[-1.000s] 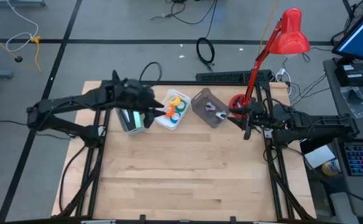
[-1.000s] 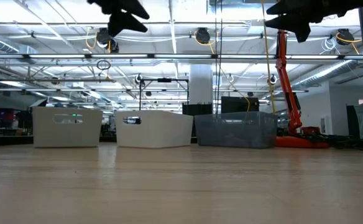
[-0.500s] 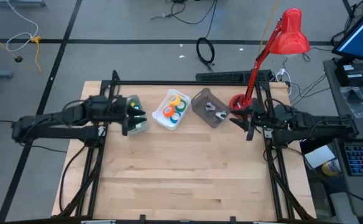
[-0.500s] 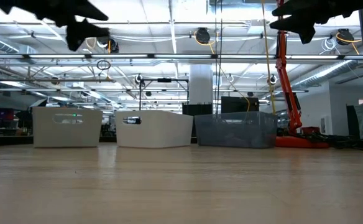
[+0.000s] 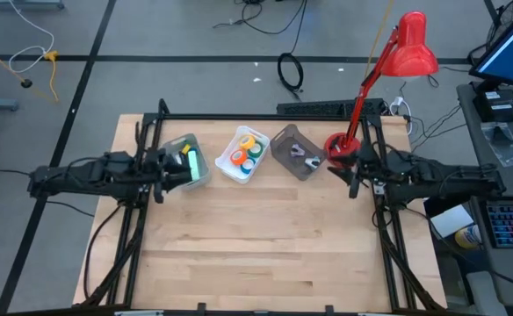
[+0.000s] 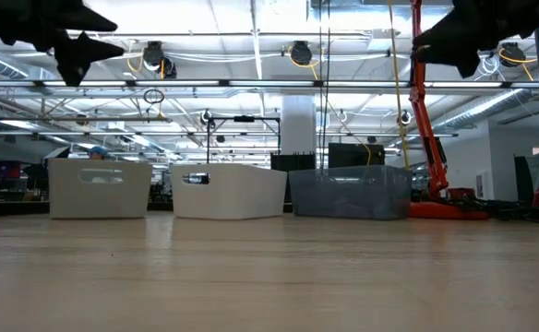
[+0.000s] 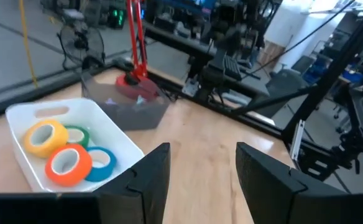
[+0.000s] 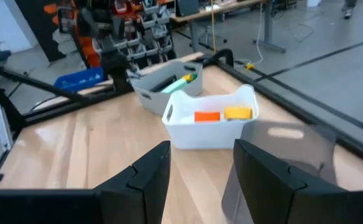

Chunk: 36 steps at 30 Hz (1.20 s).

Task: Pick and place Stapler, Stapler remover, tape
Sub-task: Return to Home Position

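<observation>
Over the table [image 5: 265, 254], left end effector [image 7: 201, 149] and right end effector [image 8: 200, 146] gaped empty; swinging low could clip the grey bin [image 8: 150, 98].

Four tape rolls, yellow [image 7: 45, 137], orange [image 7: 68, 163], green [image 7: 77, 134] and blue [image 7: 101, 160], are noted packed together, pale cores upward, in the white bin [image 7: 20, 112] between the left claw [image 5: 170, 167] and the right claw [image 5: 340, 175]. A small pale stapler remover [image 5: 310, 161] is seen in the grey bin [image 5: 283, 140] just beside the right claw. A green stapler [image 5: 189, 161] is seen in the bin [image 5: 202, 173] nearest the left claw.
</observation>
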Motion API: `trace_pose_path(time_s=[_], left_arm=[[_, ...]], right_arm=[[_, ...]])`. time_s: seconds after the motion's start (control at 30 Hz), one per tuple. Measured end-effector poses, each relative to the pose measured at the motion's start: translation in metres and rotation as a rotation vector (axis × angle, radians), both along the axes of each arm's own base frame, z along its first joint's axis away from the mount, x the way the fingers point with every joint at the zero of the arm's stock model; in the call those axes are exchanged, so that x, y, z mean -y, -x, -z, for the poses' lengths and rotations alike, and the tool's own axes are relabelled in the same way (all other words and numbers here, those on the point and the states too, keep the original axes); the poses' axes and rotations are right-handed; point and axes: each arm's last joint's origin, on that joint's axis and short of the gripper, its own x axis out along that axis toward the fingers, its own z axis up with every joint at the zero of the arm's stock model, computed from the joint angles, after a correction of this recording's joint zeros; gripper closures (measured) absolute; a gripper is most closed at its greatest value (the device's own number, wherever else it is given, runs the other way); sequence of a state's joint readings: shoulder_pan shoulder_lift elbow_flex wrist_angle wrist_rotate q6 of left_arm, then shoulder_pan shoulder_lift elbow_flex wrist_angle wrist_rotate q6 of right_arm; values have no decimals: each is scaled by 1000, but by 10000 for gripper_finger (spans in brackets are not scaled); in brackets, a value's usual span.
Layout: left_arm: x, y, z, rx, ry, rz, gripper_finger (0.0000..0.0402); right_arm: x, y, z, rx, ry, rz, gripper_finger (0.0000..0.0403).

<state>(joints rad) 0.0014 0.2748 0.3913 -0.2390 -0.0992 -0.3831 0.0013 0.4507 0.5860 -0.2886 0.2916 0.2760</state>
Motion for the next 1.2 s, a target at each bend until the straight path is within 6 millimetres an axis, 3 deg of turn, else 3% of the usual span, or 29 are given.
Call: trace_pose_path(time_s=[0.2, 0.6, 0.93, 1.2], left_arm=[[1, 14, 8, 48, -19, -18, 217], [0, 35, 24, -30, -9, -36, 217], [-1, 31, 36, -72, 5, -76, 217], [-1, 31, 36, -64, 60, -85, 217]], right_arm=[[0, 5, 21, 56, -16, -1, 234], [0, 38, 38, 154, -40, -3, 232], [-1, 35, 79, 118, -110, -12, 231], [-1, 30, 99, 56, -113, -7, 232]])
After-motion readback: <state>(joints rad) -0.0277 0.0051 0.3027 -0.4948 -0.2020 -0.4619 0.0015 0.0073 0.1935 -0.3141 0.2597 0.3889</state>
